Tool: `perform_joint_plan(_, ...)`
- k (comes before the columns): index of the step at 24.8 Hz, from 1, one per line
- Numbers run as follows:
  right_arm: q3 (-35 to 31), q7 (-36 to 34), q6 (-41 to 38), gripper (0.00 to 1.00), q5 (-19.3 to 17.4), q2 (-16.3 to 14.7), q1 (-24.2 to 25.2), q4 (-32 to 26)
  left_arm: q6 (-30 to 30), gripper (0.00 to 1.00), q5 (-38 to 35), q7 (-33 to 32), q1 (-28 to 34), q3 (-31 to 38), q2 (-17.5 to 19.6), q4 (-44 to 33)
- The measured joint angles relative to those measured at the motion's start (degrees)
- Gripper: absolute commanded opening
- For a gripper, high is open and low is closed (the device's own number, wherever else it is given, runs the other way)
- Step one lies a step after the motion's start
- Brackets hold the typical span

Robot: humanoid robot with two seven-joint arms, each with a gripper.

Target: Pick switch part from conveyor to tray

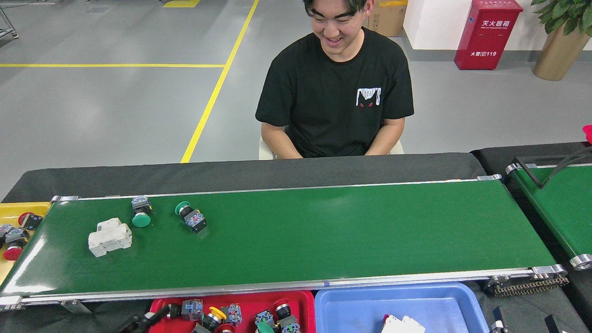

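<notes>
While our left gripper (138, 323) is barely showing beside the red tray (305, 298), finger state unreadable | we are seeing two green switches (190, 217) lying crosswise on the conveyor (323, 231), far-left, nearer our left arm.

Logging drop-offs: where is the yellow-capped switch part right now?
In the head view, the yellow-capped switch part lies in the red tray at the bottom edge, left of centre, among other switches, just below the conveyor.
</notes>
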Motion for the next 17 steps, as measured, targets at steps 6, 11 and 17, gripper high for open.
perform_joint_plan(6,0.0,1.2,0.0,1.00,0.0,-1.5,0.0,0.0,9.5,1.00,0.0,0.0,-0.6,10.5,-4.0,2.8)
perform_joint_plan(11,0.0,5.9,-1.0,1.00,0.0,-2.7,-4.3,0.0,12.5,0.99,0.0,0.0,-0.9,10.4,-3.6,3.1)
perform_joint_plan(17,1.9,8.1,-3.5,1.00,0.1,-4.7,-9.0,0.0,13.0,0.99,-0.2,-4.5,-8.5,8.4,0.2,4.1)
